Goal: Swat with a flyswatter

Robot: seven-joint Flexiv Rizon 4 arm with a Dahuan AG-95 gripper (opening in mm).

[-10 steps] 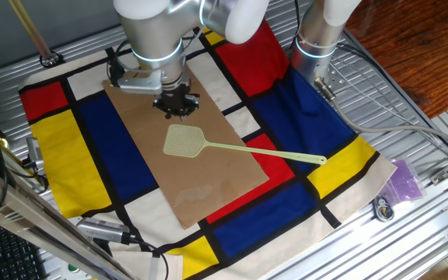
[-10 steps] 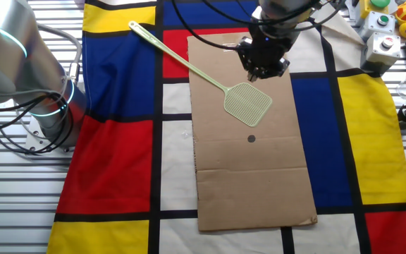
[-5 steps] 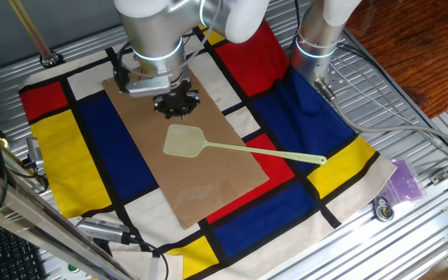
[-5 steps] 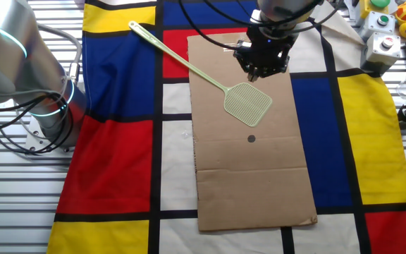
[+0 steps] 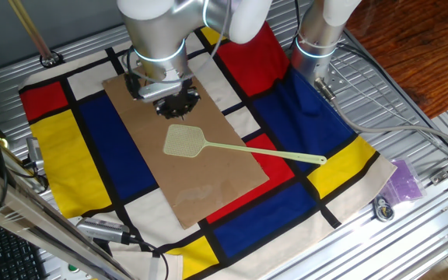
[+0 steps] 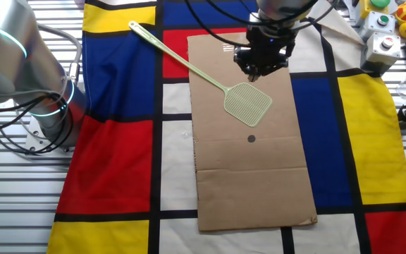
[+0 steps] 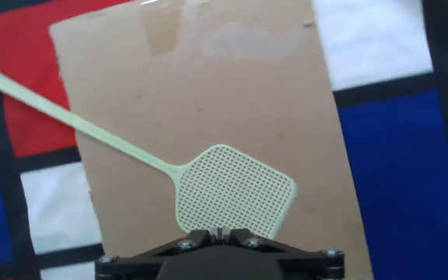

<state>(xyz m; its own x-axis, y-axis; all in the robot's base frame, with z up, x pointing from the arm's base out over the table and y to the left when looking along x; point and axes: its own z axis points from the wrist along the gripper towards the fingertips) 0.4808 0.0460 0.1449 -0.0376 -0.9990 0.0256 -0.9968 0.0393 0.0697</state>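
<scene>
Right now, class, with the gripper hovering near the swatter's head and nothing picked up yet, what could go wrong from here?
1. The gripper sits by the mesh head of the flyswatter, not its thin handle; pinching the head would likely give a poor swatting grip.
2. The handle lies flat on the cloth, so the fingers may slip off or snag fabric.
3. The brown sheet looks loose and could shift.

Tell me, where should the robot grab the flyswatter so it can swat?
Probably the long thin handle, out near its far end. The flyswatter lies flat on the brown sheet, handle running out over the checkered cloth. So come straight down from above, jaws across the handle; the wide mesh head gives nothing narrow to pinch. The gripper is over the head's edge, not the handle.
</scene>
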